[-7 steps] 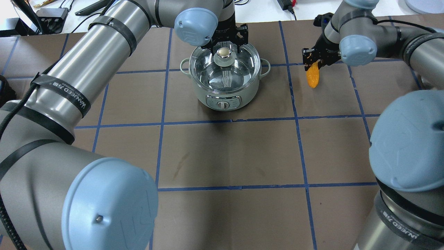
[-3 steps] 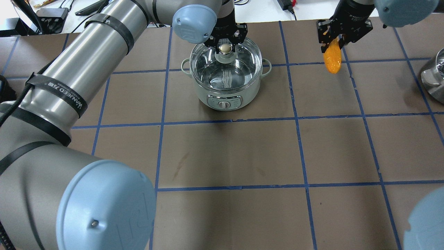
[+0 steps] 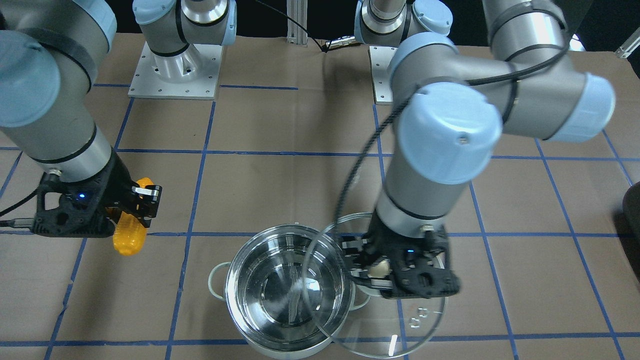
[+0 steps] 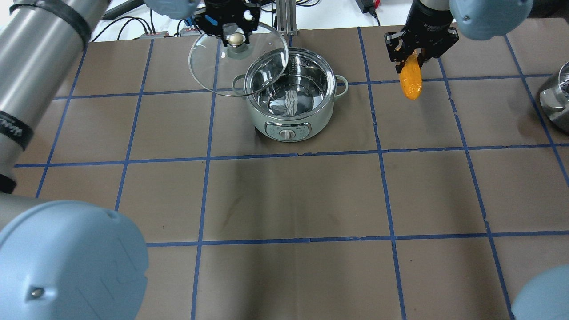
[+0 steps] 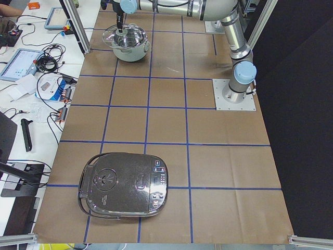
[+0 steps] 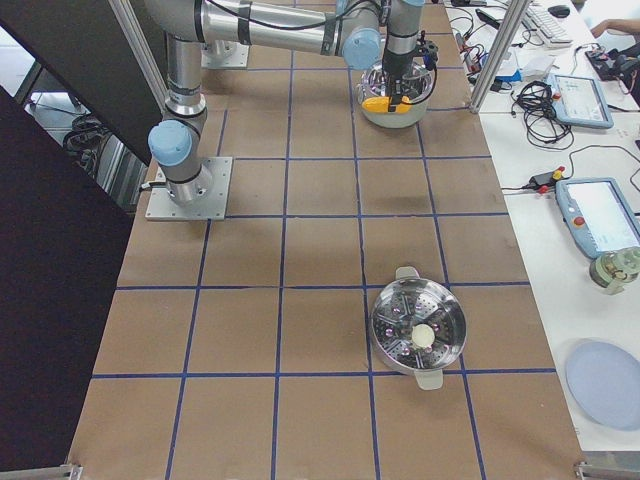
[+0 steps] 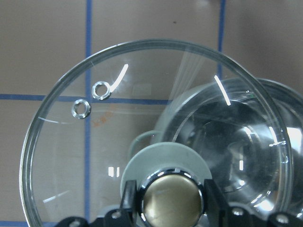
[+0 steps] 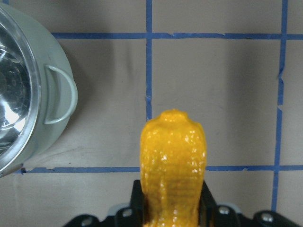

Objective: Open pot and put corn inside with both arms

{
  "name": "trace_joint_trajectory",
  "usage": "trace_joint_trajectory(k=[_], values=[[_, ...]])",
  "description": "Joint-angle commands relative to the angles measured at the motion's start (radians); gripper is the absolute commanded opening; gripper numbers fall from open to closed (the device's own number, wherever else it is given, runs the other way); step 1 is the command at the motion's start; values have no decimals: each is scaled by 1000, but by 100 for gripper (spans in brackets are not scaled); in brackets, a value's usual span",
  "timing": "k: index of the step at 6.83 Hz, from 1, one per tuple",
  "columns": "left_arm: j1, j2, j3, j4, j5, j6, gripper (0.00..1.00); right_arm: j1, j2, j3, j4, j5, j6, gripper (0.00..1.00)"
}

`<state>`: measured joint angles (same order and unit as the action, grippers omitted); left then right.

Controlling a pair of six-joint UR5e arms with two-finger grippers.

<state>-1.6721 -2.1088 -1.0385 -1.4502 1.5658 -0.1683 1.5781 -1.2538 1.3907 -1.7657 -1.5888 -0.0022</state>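
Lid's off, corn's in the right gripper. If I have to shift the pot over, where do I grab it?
Probably the pale-green loop handle on the pot's right side, coming straight down with the fingers across the loop. The body looks too wide for the jaws, and the lid held by the left gripper overhangs the other handle.

Both silver-grey tubular arms (image 3: pixel 415 195) wear pale-blue domed joint caps (image 3: pixel 450 132), black bands (image 4: pixel 13 129) with white lettering, and looping black cables (image 3: pixel 350 176).
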Motion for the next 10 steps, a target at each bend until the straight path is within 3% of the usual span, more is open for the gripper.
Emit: trace_joint_trajectory(k=[1, 2, 3, 5, 8, 9, 10], values=[[208, 16, -90, -9, -19, 166, 26, 182, 151, -77, -151, -14, 147, 7], [285, 7, -166, 69, -62, 237, 26, 257, 256, -208, -152, -17, 276, 7], [311, -5, -267, 240, -73, 245, 26, 308, 331, -287, -153, -16, 353, 7], [321, -58, -392, 467, -73, 257, 26, 339, 404, -286, -190, -19, 360, 7], [321, -62, -460, 475, -115, 228, 27, 339, 445, -198, -330, -68, 321, 9], [321, -62, -462, 476, -115, 221, 43, 339, 447, -193, -330, -68, 321, 22], [321, -57, -460, 481, -113, 223, 99, 339, 444, -193, -328, -89, 317, 99]])
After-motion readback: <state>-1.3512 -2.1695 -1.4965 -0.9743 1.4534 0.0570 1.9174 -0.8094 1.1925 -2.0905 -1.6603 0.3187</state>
